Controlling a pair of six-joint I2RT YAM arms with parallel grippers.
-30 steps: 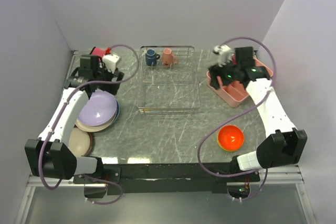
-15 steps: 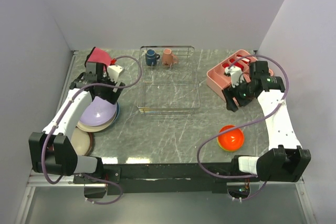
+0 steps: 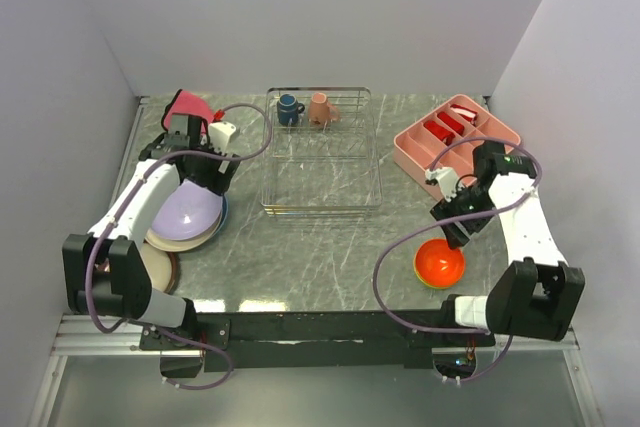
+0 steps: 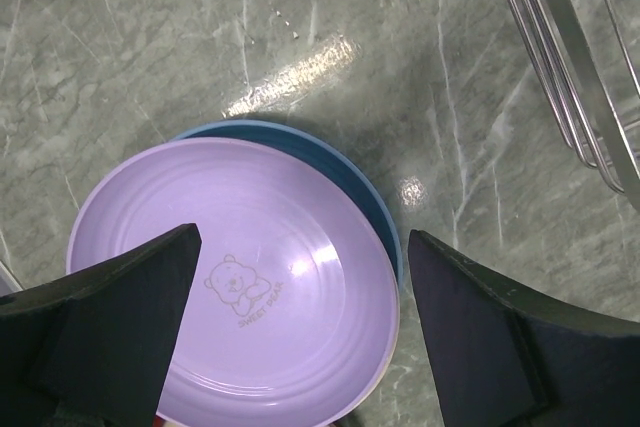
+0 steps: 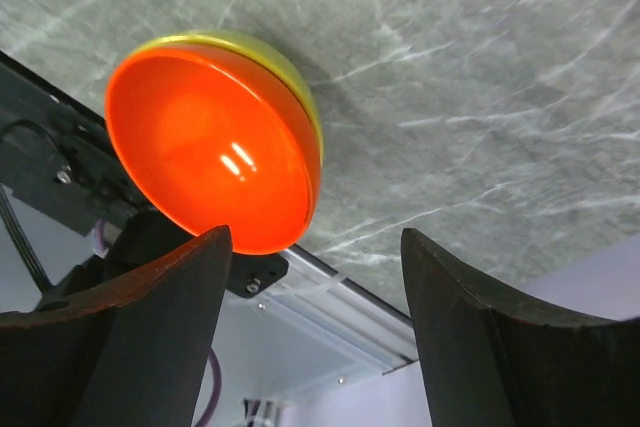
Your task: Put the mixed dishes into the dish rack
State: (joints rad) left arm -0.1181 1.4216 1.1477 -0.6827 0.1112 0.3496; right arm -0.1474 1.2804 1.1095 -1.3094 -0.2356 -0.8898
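Note:
The wire dish rack [image 3: 320,209] stands at the middle back and holds the dark blue mug [image 3: 289,109] and the small pink cup [image 3: 320,110] at its far end. The lavender plate [image 3: 185,212] lies on the light-blue plate [image 3: 222,215] at the left, and the cream plate [image 3: 150,269] lies nearer. My left gripper [image 3: 208,175] is open above the lavender plate [image 4: 240,287]. The orange bowl [image 3: 439,263] sits nested in the yellow-green bowl [image 5: 288,65] at the near right. My right gripper [image 3: 456,233] is open and empty just above the orange bowl [image 5: 205,147].
A pink compartment tray [image 3: 412,152] with red utensils stands at the back right. A red-pink cloth [image 3: 188,104] lies at the back left. The rack's wires [image 4: 570,57] are right of the plates. The table's near edge [image 5: 330,277] lies beside the bowls.
My right arm has swung from the pink tray towards the near edge and now hangs over the orange bowl. My left gripper has shifted slightly over the plate stack.

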